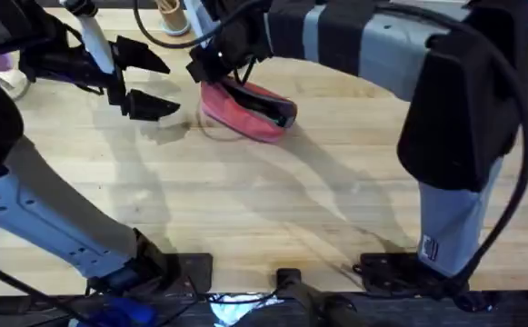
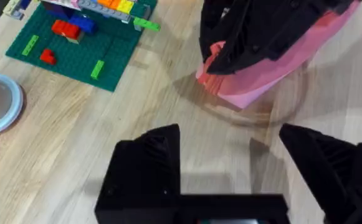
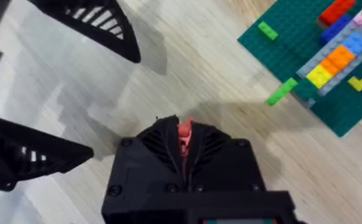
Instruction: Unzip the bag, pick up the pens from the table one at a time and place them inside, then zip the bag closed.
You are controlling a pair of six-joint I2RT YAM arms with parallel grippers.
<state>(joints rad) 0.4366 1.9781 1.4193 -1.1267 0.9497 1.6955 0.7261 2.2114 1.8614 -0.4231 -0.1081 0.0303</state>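
Two grippers flank the pink pencil pouch (image 1: 248, 111) on the wooden table (image 1: 273, 209). Right gripper (image 1: 207, 65) pinches the pouch's end fabric between closed fingers; pouch mouth gapes. Left gripper (image 1: 154, 84) hovers just beside the pouch, fingers spread wide, holding nothing.

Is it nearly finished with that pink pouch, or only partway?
Late, apparently. The pink fabric pouch gapes open on the light wooden table, so unzipping is done, and no pens lie loose on the wood. The right gripper pinches pink fabric at the pouch's end; the left gripper hovers open beside it. Zipping shut remains.
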